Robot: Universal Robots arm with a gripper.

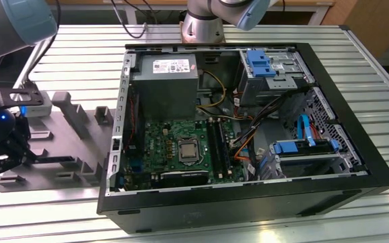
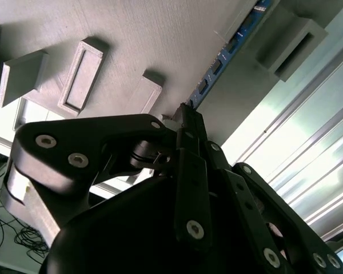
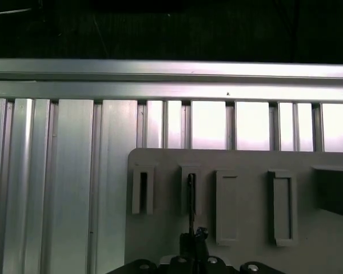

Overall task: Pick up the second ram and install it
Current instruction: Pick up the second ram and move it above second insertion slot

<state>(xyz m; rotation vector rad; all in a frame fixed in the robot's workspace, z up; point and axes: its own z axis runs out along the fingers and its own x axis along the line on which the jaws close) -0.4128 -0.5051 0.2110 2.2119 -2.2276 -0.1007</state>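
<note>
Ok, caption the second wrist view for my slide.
Gripper closed on the memory stick, standing on edge in the grey holder tray.

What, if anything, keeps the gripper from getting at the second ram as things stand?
Nothing visible, so probably yes, it can. In the second wrist view the gripper sits right at the near end of the second ram, with nothing between them; the grey holder blocks stand off to the side.

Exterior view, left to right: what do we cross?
gripper → grey holder plate → green motherboard → blue drive caddy
</note>
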